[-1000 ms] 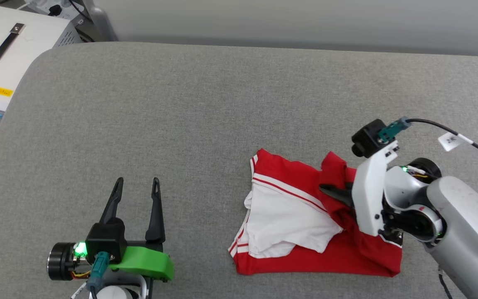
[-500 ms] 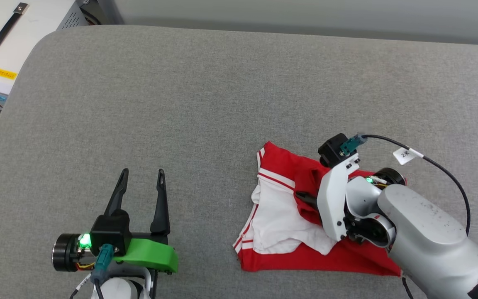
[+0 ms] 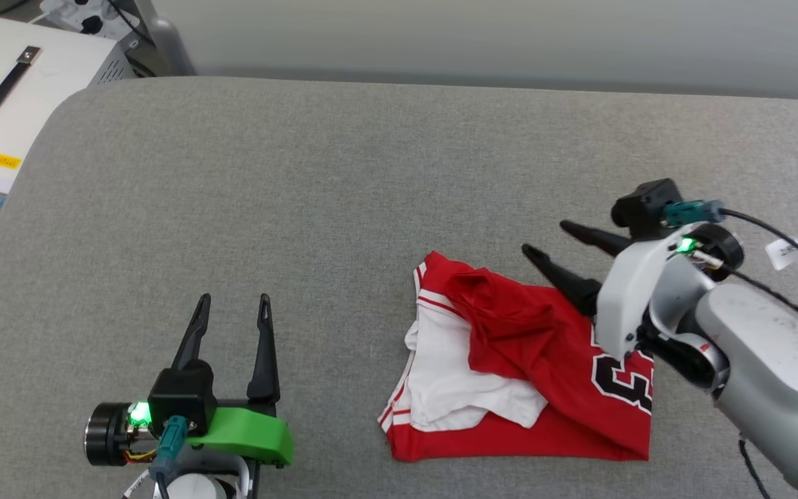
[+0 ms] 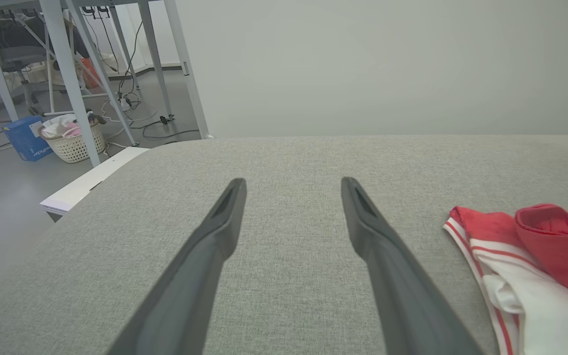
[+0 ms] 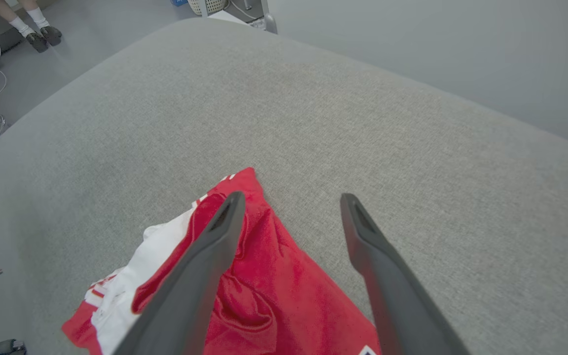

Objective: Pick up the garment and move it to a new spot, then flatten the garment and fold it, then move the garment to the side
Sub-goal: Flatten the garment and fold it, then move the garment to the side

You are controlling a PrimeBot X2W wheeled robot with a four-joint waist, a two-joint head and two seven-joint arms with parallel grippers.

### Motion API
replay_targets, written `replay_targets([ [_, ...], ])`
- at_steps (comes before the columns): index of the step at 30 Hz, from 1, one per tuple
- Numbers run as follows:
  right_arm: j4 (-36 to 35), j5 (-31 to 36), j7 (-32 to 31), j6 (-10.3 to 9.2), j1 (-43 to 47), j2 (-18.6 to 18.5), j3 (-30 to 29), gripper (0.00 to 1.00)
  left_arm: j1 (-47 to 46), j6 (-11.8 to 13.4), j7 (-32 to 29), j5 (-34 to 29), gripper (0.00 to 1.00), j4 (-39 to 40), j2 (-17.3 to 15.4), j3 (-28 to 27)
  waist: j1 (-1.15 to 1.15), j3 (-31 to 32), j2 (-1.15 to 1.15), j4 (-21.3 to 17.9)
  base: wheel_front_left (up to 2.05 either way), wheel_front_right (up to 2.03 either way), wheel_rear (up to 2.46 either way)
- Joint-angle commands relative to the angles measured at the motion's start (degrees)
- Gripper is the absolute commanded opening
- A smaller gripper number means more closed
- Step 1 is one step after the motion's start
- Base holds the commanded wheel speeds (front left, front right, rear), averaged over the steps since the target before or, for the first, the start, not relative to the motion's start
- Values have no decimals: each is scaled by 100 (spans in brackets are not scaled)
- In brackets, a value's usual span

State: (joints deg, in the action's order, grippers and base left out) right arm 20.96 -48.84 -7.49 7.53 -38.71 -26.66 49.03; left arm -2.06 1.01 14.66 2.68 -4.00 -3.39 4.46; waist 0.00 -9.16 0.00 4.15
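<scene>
The grey table [image 3: 343, 173] lay bare across its far half and whole left side. The crumpled garment [image 3: 530, 339] took up the near right, with the right claw [image 3: 544, 235] spread over its far edge. The left claw [image 3: 232, 299] stood well apart, bare table between.

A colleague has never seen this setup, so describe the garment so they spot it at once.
On the wide grey padded surface, near its front right, beside the open right gripper, lies the garment in a crumpled heap. It is the one bright red thing there, with a white sleeve, striped trim and a black white-outlined numeral.
</scene>
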Motion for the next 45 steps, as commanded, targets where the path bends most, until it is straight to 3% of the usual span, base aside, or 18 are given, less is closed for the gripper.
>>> replay_targets([
  [1, -129, 136, 232, -4, 64, -125, -146, 100, 96, -16, 34, -43, 100, 12, 25, -35, 0, 173, 0, -157, 0, 0, 0],
  [5, -228, 734, 1008, -4, 311, -353, -855, 100, 199, -44, 34, -52, 100, 43, 16, -79, 0, 332, 0, -302, 0, 0, 0],
  [10, -229, 1723, 1882, -4, 888, -190, -1966, 100, 262, -81, 34, -61, 100, 89, 15, -98, 0, 472, 0, -441, 0, 0, 0],
  [15, -647, 2649, 2210, -4, 1754, 338, -3290, 100, 317, -100, 34, -59, 100, 136, 17, -109, 0, 567, 0, -538, 0, 0, 0],
  [16, -1039, 2998, 2239, -4, 2299, 721, -3907, 100, 366, -98, 34, -61, 100, 185, 19, -107, 0, 612, 0, -576, 0, 0, 0],
  [20, -1735, 3408, 2246, -4, 3000, 1177, -4496, 100, 447, -114, 34, -66, 100, 243, 20, -100, 0, 660, 0, -595, 0, 0, 0],
  [26, -2190, 3680, 2247, -4, 3865, 1631, -4808, 100, 576, -139, 34, -61, 100, 279, 9, -119, 0, 733, 0, -581, 0, 0, 0],
  [34, -2224, 3838, 2248, -4, 4396, 1918, -5007, 100, 669, -132, 34, -70, 100, 275, 12, -118, 0, 760, 0, -528, 0, 0, 0],
  [45, -2196, 3934, 2248, -4, 4317, 1853, -5001, 100, 686, -136, 34, -65, 100, 177, 15, -133, 0, 808, 0, -469, 0, 0, 0],
])
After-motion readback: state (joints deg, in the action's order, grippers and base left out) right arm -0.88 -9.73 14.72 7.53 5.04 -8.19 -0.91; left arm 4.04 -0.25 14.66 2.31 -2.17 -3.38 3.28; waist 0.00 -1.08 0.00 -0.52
